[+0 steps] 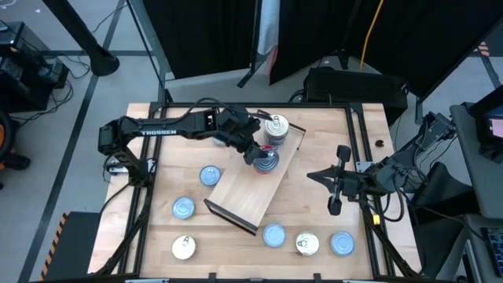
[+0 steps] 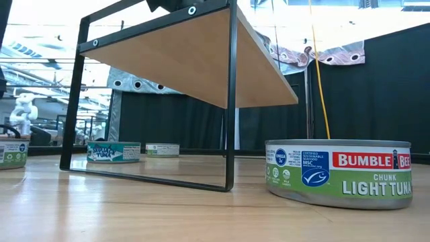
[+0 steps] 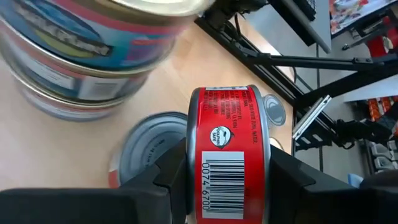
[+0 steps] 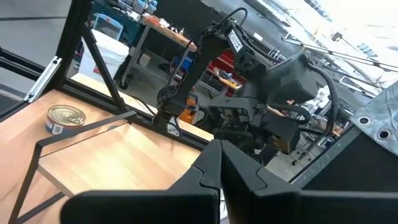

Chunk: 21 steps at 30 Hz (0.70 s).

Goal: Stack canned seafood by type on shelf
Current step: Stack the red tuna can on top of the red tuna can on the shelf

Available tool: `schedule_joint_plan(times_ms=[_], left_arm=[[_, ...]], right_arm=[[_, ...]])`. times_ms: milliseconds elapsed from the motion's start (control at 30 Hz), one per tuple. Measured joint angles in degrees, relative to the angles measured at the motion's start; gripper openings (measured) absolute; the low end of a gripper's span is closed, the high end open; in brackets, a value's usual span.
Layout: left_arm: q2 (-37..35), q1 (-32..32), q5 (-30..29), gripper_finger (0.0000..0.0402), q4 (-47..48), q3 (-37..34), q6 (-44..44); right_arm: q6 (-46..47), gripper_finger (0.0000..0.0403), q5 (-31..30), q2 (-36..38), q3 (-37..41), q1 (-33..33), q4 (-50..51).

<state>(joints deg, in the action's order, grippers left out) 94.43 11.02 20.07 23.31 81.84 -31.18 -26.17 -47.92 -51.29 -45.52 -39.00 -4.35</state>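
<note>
wooden tabletop (image 1: 157, 251), black curtains (image 1: 204, 35) behind

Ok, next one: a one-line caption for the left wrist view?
Left hand opening around a red-labelled tin above a grey-topped tin on the shelf, beside a stack of tins.

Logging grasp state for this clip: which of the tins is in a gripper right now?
The red-labelled tin, in the left gripper above the shelf, by the stacked tins. All others lie untouched.
</note>
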Motion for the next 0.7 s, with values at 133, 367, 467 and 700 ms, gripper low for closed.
schedule_joint_plan(times_ms=[133,367,467,700], left_arm=[[0.0,0.1,0.2,0.0162,0.0,0.0,0.0],[0.2,0.1,0.2,0.0166,0.0,0.0,-0.1],[0.2,0.2,0.2,0.0167,0.2,0.0,-1.1],[0.2,0.2,-0.3,0.0183,0.5,0.0,-1.1]], right_arm=[[0.0,0.0,0.0,0.0,0.0,-0.2,0.0],[0.0,0.0,0.0,0.0,0.0,-0.1,-0.1],[0.0,0.0,0.0,0.0,0.0,-0.1,-0.1],[0.0,0.0,0.0,0.0,0.0,-0.1,-0.1]])
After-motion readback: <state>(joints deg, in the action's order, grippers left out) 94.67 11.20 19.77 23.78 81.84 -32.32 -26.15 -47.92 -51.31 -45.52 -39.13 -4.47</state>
